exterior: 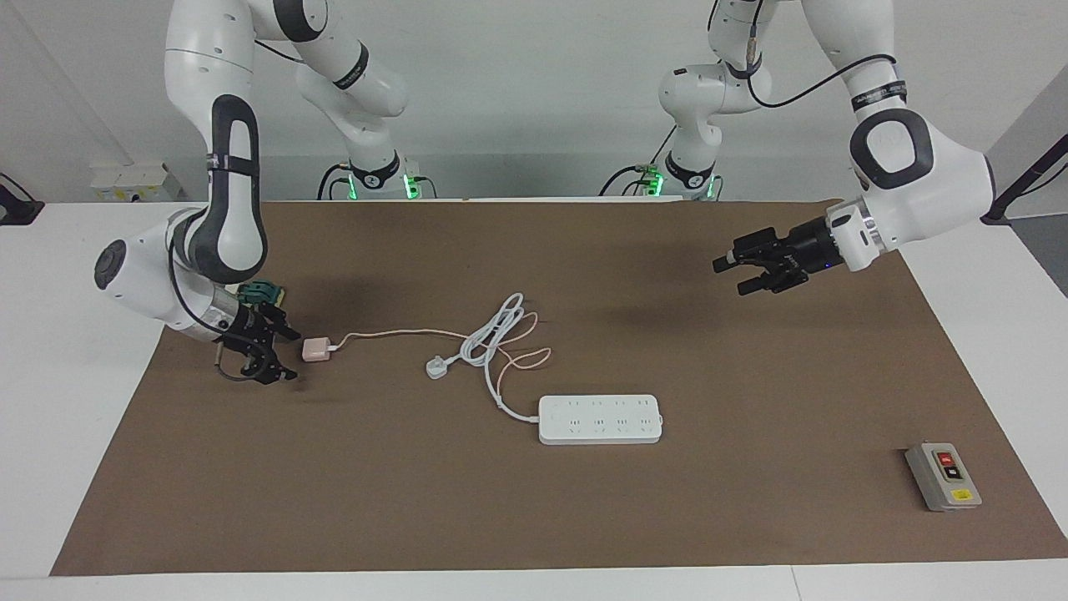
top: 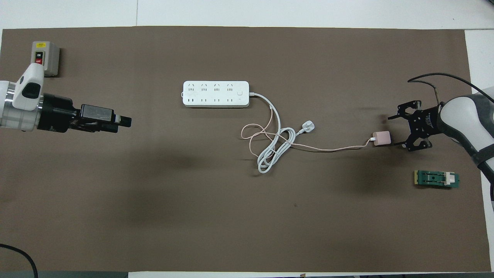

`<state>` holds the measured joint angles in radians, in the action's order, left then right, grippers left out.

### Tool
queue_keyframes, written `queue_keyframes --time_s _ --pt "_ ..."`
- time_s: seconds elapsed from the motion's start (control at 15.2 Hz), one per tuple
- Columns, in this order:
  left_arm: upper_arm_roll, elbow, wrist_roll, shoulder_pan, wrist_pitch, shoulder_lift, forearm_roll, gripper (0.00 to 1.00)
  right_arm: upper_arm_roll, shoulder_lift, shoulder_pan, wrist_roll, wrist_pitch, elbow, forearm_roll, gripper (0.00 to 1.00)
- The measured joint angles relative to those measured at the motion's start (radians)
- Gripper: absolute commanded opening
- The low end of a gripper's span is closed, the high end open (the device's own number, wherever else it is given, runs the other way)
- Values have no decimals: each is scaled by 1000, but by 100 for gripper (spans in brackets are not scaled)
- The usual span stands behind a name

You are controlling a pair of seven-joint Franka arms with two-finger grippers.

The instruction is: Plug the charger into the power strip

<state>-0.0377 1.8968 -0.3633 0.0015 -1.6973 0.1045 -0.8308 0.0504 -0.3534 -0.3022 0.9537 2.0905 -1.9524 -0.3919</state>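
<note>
The pale-pink charger (exterior: pixel 316 350) (top: pixel 381 138) lies on the brown mat toward the right arm's end of the table. Its thin pink cable runs toward the coiled cords at mid-table. My right gripper (exterior: pixel 288 355) (top: pixel 396 131) is open, low by the mat at the charger's prong end, with its fingers spread to either side of that end and nothing gripped. The white power strip (exterior: pixel 600 418) (top: pixel 215 94) lies flat, farther from the robots than the charger. My left gripper (exterior: pixel 734 276) (top: pixel 125 121) hangs open and empty above the mat toward the left arm's end.
A white three-pin plug (exterior: pixel 435 367) (top: pixel 308 126) and its coiled thick cord lie between charger and strip. A small green block (exterior: pixel 263 294) (top: pixel 437 178) lies near the right gripper, nearer to the robots. A grey switch box (exterior: pixel 943 476) (top: pixel 46 58) sits by the left arm's end.
</note>
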Motion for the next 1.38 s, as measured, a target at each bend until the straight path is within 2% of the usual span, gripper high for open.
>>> queue_keyframes --time_s 0.53,0.79,0.92,1.18,1.25,1.32,1.38 --pt "2 75 -144 16 13 44 -190 100 3 -2 0 0 -35 -13 -1 89" --pt "2 97 -207 17 59 91 -282 100 4 -2 8 0 -35 -13 -29 89" --pt "2 100 -223 17 65 109 -333 100 5 -2 9 0 -35 -13 -30 82" --pt "5 98 -296 16 66 131 -409 100 5 -2 9 0 -20 -23 -30 49" --pt "6 96 -319 16 66 141 -423 100 5 -2 9 0 -15 -27 -30 31" --pt "8 95 -334 14 66 152 -431 100 6 -1 10 0 -10 -28 -30 0" --pt "10 94 -344 9 66 160 -435 100 6 -1 13 0 -9 -28 -30 0"
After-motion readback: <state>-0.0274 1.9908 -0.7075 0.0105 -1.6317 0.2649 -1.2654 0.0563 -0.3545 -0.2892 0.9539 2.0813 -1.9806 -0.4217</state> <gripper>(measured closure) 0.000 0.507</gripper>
